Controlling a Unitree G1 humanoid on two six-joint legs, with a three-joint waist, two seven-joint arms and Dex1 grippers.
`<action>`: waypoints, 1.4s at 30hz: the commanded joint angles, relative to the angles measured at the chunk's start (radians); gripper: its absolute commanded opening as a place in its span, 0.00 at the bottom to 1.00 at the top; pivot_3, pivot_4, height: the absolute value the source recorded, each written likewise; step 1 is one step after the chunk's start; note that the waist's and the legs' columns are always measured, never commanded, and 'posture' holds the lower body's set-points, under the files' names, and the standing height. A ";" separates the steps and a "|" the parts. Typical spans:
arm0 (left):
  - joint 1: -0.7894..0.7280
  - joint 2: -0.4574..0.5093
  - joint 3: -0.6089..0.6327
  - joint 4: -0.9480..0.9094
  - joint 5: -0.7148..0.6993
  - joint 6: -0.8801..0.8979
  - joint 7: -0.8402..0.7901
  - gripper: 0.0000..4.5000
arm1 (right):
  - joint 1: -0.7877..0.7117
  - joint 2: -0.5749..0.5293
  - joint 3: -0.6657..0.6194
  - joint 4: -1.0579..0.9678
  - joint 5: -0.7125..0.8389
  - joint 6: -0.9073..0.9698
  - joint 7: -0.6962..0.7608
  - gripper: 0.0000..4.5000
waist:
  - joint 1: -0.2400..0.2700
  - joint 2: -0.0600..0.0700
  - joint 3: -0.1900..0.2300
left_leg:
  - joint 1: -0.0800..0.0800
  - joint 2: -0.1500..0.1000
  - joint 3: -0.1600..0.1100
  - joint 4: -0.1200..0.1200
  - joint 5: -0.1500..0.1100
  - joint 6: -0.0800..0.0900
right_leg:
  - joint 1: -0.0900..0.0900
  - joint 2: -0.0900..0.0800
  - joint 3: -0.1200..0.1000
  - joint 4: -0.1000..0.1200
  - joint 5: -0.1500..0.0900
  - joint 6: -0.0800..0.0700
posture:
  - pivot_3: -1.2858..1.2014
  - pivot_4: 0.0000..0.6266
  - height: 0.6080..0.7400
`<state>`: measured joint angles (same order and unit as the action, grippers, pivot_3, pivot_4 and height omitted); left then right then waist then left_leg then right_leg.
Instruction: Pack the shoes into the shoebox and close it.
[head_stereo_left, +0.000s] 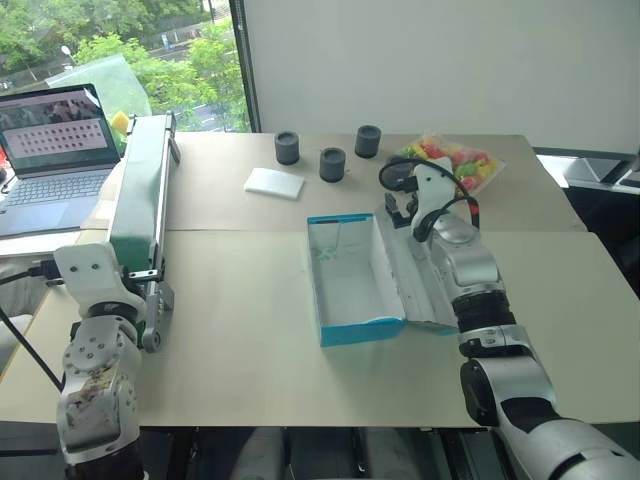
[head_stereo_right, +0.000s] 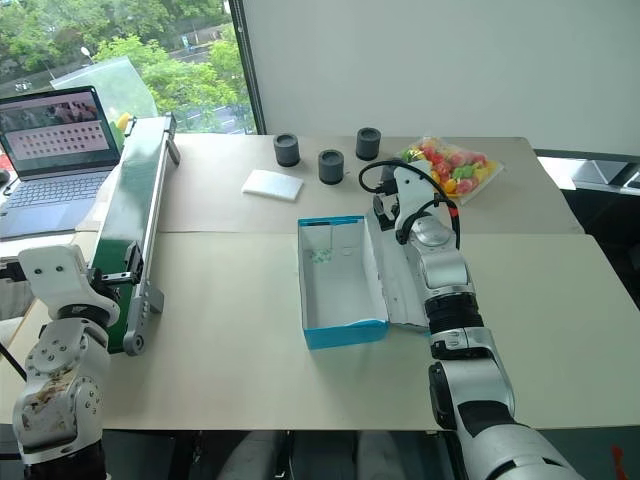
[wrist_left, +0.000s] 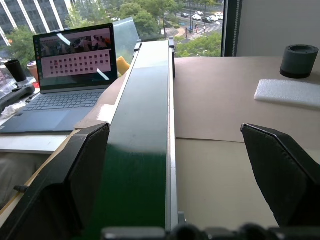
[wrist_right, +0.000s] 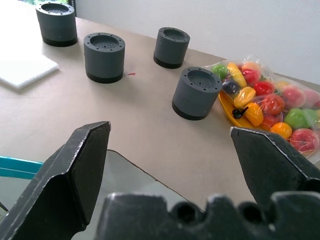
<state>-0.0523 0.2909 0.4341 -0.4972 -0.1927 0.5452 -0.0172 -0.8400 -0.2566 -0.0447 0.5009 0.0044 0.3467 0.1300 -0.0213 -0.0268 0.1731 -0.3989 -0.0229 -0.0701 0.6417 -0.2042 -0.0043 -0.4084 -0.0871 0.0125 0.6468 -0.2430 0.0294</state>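
Note:
The turquoise shoebox (head_stereo_left: 358, 331) lies open in the middle of the table, its white inside bare. Its lid flap (head_stereo_left: 418, 287) is folded out flat on the right side, under my right forearm. The shoes are out of view. My right gripper (wrist_right: 170, 132) is open and holds nothing, hovering over the far end of the lid and pointing toward the back of the table. My left gripper (wrist_left: 175, 131) is open and holds nothing at the table's left edge, one finger (wrist_left: 75, 175) beside the near end of a long green conveyor.
The green conveyor (head_stereo_left: 140, 190) runs along the left side, with a laptop (head_stereo_left: 55, 150) beyond it. Several dark grey cups (head_stereo_left: 332, 164), a flat white pad (head_stereo_left: 274, 182) and a bag of coloured toy fruit (head_stereo_left: 455, 160) stand at the back.

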 joint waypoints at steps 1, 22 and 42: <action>-0.011 0.012 0.000 -0.013 0.004 0.005 0.003 1.00 | -0.017 0.025 0.014 -0.114 0.043 -0.008 0.063 1.00 | 0.000 0.000 0.000 | 0.000 0.000 0.000 0.000 0.000 0.000 | 0.000 0.000 0.000 0.000 0.000 0.000 | 0.52 0.24 0.91; 0.064 0.062 0.121 0.021 -0.102 0.126 -0.055 1.00 | 0.099 0.055 0.451 -0.656 0.261 0.245 0.593 1.00 | -0.013 -0.001 0.000 | -0.002 0.005 -0.006 0.000 -0.001 -0.002 | -0.006 0.006 0.002 0.001 0.003 -0.003 | 0.52 0.24 0.91; 0.074 0.084 0.120 -0.007 -0.101 0.207 -0.040 1.00 | 0.086 0.127 0.443 -0.461 0.147 0.184 0.540 1.00 | -0.018 -0.001 0.000 | -0.006 0.005 -0.006 0.000 -0.001 -0.003 | -0.013 0.007 0.004 0.002 0.004 -0.004 | 0.52 0.24 0.91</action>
<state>0.0179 0.3679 0.5489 -0.4632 -0.2987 0.7487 -0.0662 -0.7294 -0.1379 0.4104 0.0550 0.1609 0.5627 0.6713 -0.0391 -0.0276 0.1730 -0.4048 -0.0177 -0.0758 0.6417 -0.2054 -0.0069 -0.4212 -0.0804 0.0168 0.6487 -0.2392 0.0254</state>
